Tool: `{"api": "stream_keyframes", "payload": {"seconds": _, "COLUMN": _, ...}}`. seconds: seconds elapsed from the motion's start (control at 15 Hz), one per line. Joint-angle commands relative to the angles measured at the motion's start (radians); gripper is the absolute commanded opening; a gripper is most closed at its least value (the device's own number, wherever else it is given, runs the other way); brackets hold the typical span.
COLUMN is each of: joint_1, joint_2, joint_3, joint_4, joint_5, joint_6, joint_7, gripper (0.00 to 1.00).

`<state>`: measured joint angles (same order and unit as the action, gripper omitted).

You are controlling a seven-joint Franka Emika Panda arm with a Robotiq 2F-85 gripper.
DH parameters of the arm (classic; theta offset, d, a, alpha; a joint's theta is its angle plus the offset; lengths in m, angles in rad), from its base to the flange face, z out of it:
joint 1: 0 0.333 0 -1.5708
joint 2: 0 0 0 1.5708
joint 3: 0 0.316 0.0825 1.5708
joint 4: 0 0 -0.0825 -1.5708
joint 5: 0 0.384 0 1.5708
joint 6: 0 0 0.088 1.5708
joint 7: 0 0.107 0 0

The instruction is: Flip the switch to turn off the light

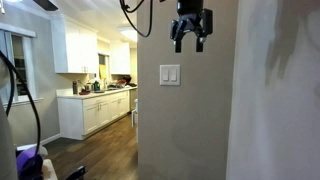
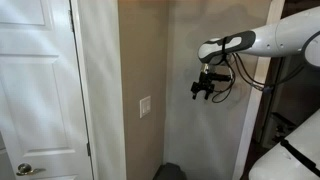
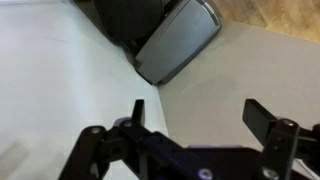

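Observation:
The switch (image 1: 170, 75) is a small white wall plate with two rockers side by side on the beige wall. It also shows in an exterior view (image 2: 145, 107) on the narrow wall face near the corner. My gripper (image 1: 190, 42) hangs open and empty above and to the right of the switch, apart from the wall. In an exterior view the gripper (image 2: 203, 92) sits higher than the switch and out from the wall. In the wrist view the open fingers (image 3: 195, 118) frame bare wall; the switch is out of that view.
A white door (image 2: 35, 90) stands beside the wall corner. A lit kitchen with white cabinets (image 1: 95, 110) lies beyond the wall edge. A grey bin-like object (image 3: 178, 40) sits on the floor by the wall base. The robot arm (image 2: 270, 40) reaches in from the side.

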<state>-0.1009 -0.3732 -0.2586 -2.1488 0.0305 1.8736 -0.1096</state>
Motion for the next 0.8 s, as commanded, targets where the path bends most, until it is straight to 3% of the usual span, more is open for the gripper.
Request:
{"api": "stream_keyframes", "payload": {"seconds": 0.0, "joint_1": -0.023, "joint_2": 0.003, "joint_3": 0.019, "joint_4": 0.002, "joint_5": 0.008, "joint_6": -0.002, "joint_7": -0.007, "gripper": 1.0}}
{"api": "stream_keyframes", "payload": {"seconds": 0.6, "joint_1": -0.023, "joint_2": 0.003, "joint_3": 0.019, "joint_4": 0.002, "joint_5": 0.008, "joint_6": -0.002, "joint_7": -0.007, "gripper": 1.0}}
{"api": "stream_keyframes", "payload": {"seconds": 0.73, "joint_1": -0.012, "joint_2": 0.035, "joint_3": 0.023, "joint_4": 0.012, "joint_5": 0.017, "joint_6": 0.046, "joint_7": -0.02, "gripper": 1.0}}
